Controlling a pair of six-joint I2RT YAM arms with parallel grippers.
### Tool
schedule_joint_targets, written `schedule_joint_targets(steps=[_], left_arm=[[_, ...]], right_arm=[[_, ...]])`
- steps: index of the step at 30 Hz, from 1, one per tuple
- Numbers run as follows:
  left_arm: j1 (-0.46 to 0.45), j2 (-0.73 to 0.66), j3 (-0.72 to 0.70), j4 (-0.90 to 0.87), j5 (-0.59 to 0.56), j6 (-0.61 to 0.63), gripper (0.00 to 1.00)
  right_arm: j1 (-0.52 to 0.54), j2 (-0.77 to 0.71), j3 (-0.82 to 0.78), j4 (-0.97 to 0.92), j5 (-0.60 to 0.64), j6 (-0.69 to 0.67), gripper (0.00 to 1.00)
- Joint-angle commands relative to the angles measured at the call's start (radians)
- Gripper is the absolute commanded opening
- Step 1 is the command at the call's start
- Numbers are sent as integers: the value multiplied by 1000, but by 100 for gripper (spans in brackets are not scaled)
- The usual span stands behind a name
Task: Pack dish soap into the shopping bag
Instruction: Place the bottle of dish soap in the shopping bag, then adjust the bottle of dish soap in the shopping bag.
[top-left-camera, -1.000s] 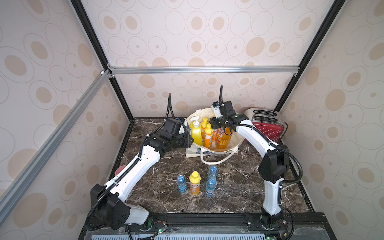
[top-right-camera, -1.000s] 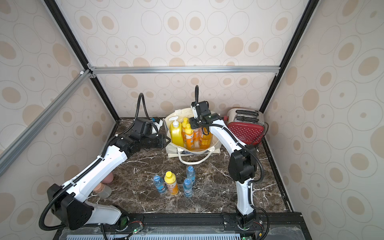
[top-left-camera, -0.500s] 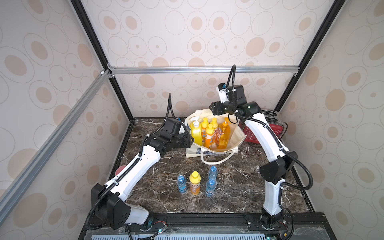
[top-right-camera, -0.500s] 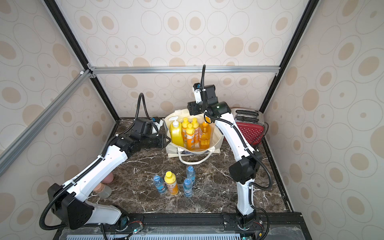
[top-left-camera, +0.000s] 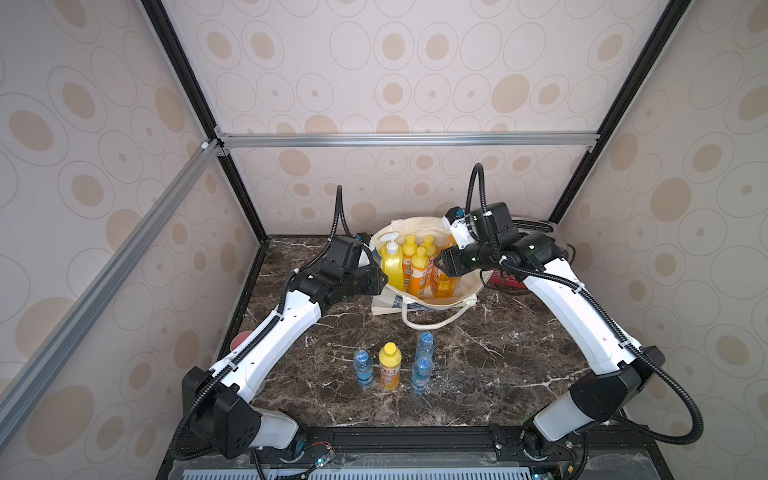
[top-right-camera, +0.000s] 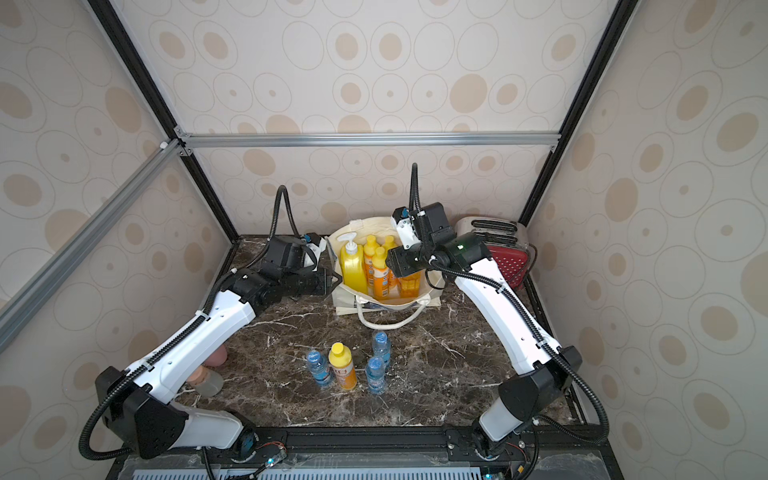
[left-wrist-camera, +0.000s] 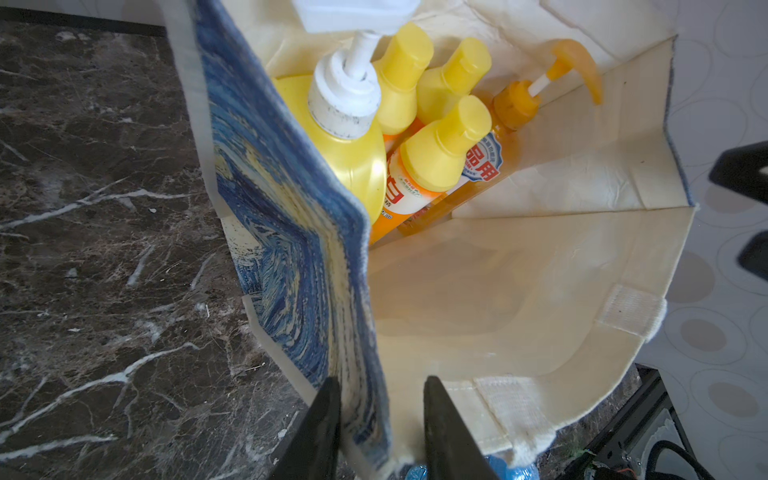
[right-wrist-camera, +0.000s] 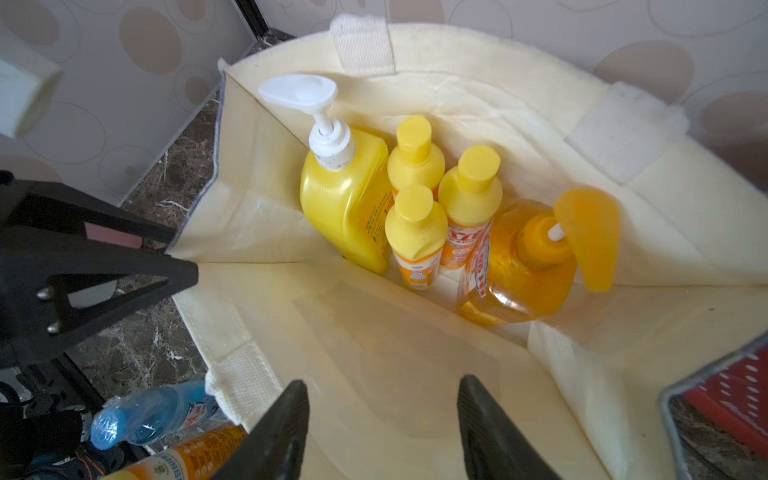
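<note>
at centre frame in both top views, back of the marble table: shopping bag, upright, mouth held wide.
contents: one big yellow pump bottle; three small yellow-capped bottles; one amber pump bottle, standing on the side nearest the red toaster (newest entry).
change: a second ago the right gripper was down inside the bag at the amber bottle. half a second ago it stood high above the mouth. now it has dropped back to the bag's right rim, fingers well apart, nothing between them. reading: amber bottle released and staying upright.
left gripper: unmoved at the bag's left wall, fingers narrow and astride the blue-printed panel; whether they actually pinch it cannot be told.
outstanding: one small orange bottle, lower centre of the frame, upright among three blue-capped water bottles (not for packing). five of six soap items are in. the last pick looks crowded by its neighbours.
</note>
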Motion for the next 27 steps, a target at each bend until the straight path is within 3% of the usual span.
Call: schedule_joint_targets(steps=[1, 7, 13, 27], left_arm=[[-4, -1, 15, 9, 15, 5, 21], [-4, -25, 9, -3, 16, 0, 4], [-4, -29, 7, -19, 12, 6, 3], [-4, -22, 24, -43, 20, 21, 4]], right_arm=[[23, 38, 4, 35, 13, 26, 61], [83, 179, 77, 35, 152, 27, 66], [86, 237, 45, 81, 255, 105, 70], [77, 343, 1, 248, 253, 196, 72]])
